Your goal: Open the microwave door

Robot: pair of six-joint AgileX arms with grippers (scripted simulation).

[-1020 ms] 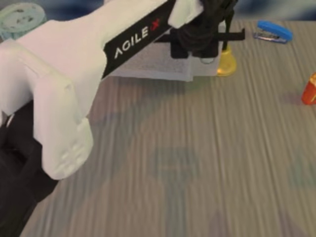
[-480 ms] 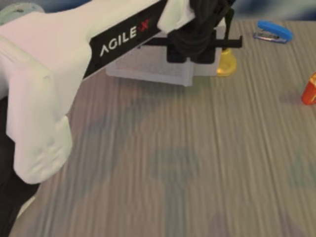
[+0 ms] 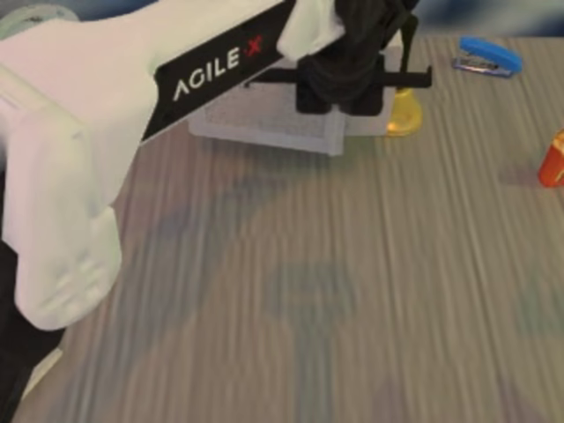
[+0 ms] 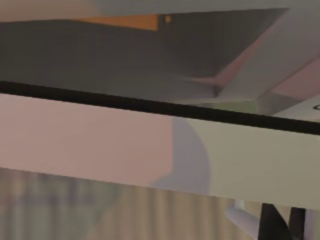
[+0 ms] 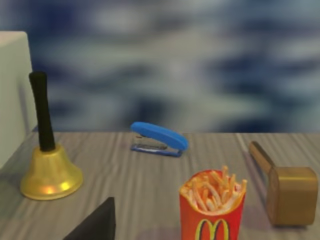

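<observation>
Top centre of the frame, the left pincer seems clenched on the speckled light-grey microwave door; it may slip, or tug the boxy white-grey microwave along the counter.

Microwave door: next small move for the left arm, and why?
Probably keep swinging the left gripper outward, toward the table's near edge. The microwave door looks only partly open, its mesh face tilted out from the microwave, with the gripper at its edge.

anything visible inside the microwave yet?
No. From above, the microwave door shows only its speckled mesh; the left arm and its end effector cover most of the microwave. The left wrist view shows no contents.
</observation>
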